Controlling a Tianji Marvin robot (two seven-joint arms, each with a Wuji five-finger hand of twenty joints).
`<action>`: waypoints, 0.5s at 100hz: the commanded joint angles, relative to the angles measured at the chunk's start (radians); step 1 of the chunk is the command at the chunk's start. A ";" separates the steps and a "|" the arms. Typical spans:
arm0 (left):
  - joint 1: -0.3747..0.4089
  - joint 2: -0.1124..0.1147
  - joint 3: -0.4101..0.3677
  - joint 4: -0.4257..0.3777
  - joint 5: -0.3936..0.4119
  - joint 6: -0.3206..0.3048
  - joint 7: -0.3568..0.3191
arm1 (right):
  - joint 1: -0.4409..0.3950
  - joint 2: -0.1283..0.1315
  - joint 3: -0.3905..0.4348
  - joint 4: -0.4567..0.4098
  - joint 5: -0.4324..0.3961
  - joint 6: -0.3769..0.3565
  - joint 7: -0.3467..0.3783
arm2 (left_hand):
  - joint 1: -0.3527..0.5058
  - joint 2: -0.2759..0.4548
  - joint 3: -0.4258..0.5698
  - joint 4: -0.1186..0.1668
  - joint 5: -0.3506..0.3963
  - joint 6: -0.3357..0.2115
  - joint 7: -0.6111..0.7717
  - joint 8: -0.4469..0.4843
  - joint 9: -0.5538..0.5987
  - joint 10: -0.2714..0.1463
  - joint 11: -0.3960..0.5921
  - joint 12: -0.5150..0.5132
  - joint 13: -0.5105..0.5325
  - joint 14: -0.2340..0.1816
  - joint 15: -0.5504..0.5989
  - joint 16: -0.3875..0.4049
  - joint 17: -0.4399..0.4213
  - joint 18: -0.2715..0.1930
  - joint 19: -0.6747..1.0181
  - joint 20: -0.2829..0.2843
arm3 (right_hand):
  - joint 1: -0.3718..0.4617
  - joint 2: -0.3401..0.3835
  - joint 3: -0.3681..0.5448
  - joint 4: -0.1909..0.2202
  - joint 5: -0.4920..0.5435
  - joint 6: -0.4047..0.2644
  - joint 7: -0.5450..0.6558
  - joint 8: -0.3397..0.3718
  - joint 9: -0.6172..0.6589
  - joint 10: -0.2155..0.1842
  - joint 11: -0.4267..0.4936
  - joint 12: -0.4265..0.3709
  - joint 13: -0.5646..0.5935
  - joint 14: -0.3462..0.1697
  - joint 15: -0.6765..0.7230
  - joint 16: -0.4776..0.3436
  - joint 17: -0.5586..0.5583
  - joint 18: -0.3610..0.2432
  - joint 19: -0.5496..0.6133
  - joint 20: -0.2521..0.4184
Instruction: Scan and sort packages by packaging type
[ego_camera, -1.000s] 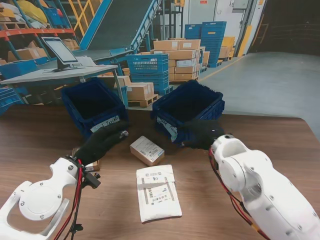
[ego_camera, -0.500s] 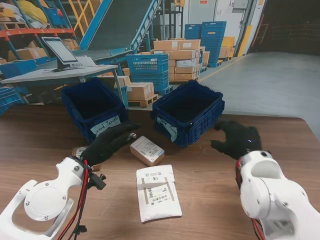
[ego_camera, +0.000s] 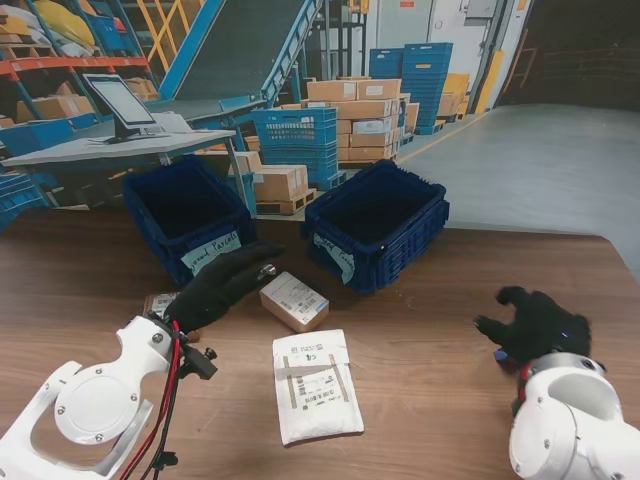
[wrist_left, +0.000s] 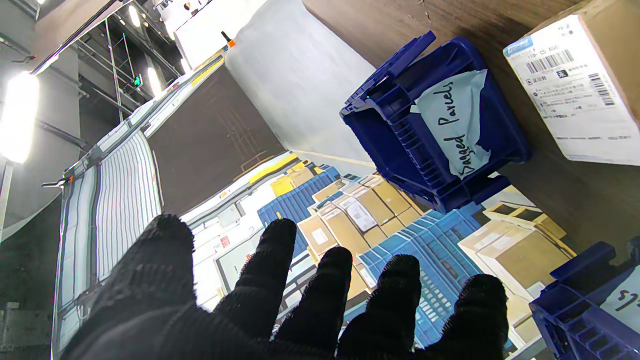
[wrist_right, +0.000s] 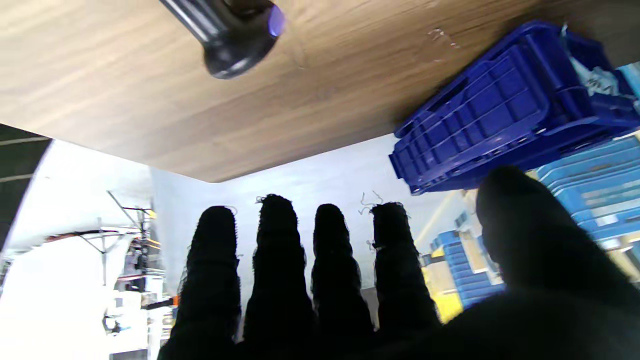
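- right hand (ego_camera: 535, 322): withdrawn from the right bin (ego_camera: 378, 222), fingers spread, empty, scanner (wrist_right: 227, 31) beneath.
- left hand (ego_camera: 218, 287): spread, empty, beside small box (ego_camera: 293, 300).
- white mailer (ego_camera: 316, 385): unsorted.

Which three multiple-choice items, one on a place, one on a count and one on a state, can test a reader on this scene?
1. Where does the white mailer lie?
A. in a bin
B. on the table, nearer to me than the small box
C. under the monitor

2. How many blue bins stand on the table?
A. one
B. two
C. four

3. What is the right hand holding?
A. nothing
B. the box
C. the mailer

Key: 1 B, it lies flat on the wood; 2 B, the other bin stands left; 3 A, its fingers are spread apart.
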 joint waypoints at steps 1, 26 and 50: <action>0.005 -0.005 0.004 -0.002 -0.007 -0.007 -0.016 | -0.037 -0.008 0.015 -0.011 0.031 0.014 -0.012 | -0.010 0.032 -0.043 0.001 0.017 -0.036 0.011 0.006 0.005 -0.019 0.000 -0.010 -0.008 -0.003 -0.021 -0.002 0.006 -0.012 -0.022 0.005 | -0.026 0.014 0.001 -0.013 0.012 0.007 -0.013 -0.001 0.012 0.020 -0.024 -0.006 -0.008 0.014 -0.013 -0.022 -0.014 0.009 -0.017 -0.008; 0.001 -0.007 0.006 -0.001 -0.009 0.002 -0.009 | -0.108 -0.004 0.061 -0.017 0.081 0.072 -0.022 | -0.009 0.032 -0.043 0.001 0.017 -0.036 0.011 0.006 0.007 -0.020 0.000 -0.010 -0.009 -0.003 -0.022 -0.003 0.006 -0.012 -0.022 0.005 | -0.050 0.018 0.004 -0.029 -0.001 0.000 -0.028 -0.004 0.013 0.015 -0.034 -0.008 -0.018 0.023 -0.031 -0.030 -0.045 0.016 -0.057 -0.031; -0.010 -0.002 0.014 -0.008 -0.005 0.013 -0.035 | -0.191 -0.014 0.113 -0.012 0.235 0.094 -0.119 | -0.009 0.032 -0.043 0.001 0.017 -0.037 0.011 0.006 0.007 -0.020 0.000 -0.009 -0.009 -0.004 -0.022 -0.003 0.006 -0.012 -0.022 0.005 | -0.073 0.024 0.006 -0.043 -0.034 0.052 -0.054 -0.010 -0.005 0.024 -0.036 -0.007 -0.025 0.035 -0.059 -0.052 -0.042 0.017 -0.070 -0.045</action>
